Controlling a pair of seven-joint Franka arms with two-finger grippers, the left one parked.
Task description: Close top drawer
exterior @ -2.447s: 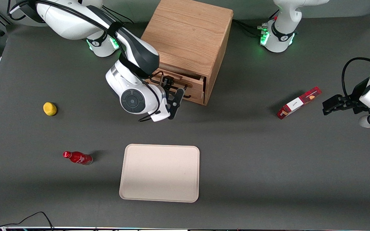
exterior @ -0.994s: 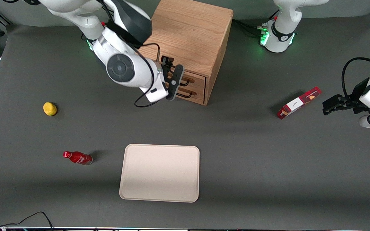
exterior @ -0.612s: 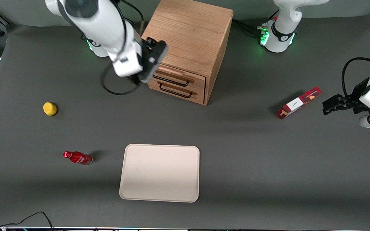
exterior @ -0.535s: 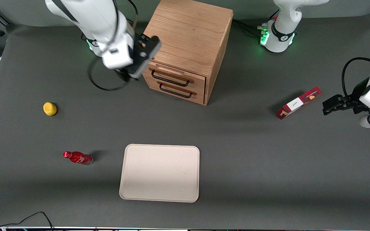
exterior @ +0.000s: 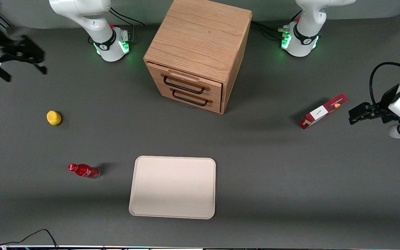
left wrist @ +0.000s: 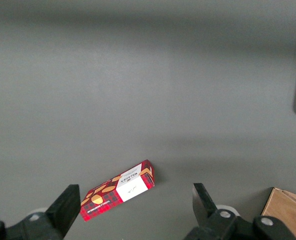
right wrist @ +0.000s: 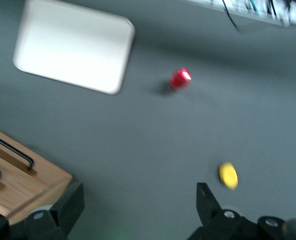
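Note:
The top drawer is the upper of two light oak fronts on the wooden cabinet. Its front with the black wire handle sits flush with the cabinet face, level with the lower drawer. My gripper is blurred, open and empty, high over the table edge toward the working arm's end, far from the cabinet. In the right wrist view the gripper is open over bare table, with the cabinet's corner and two black handles beside it.
A beige tray lies nearer the camera than the cabinet. A red bottle and a yellow lemon lie toward the working arm's end. A red box lies toward the parked arm's end.
The top drawer went from partly open to flush with the cabinet. My gripper left the drawer front, rose and swung away to the working arm's end of the table.

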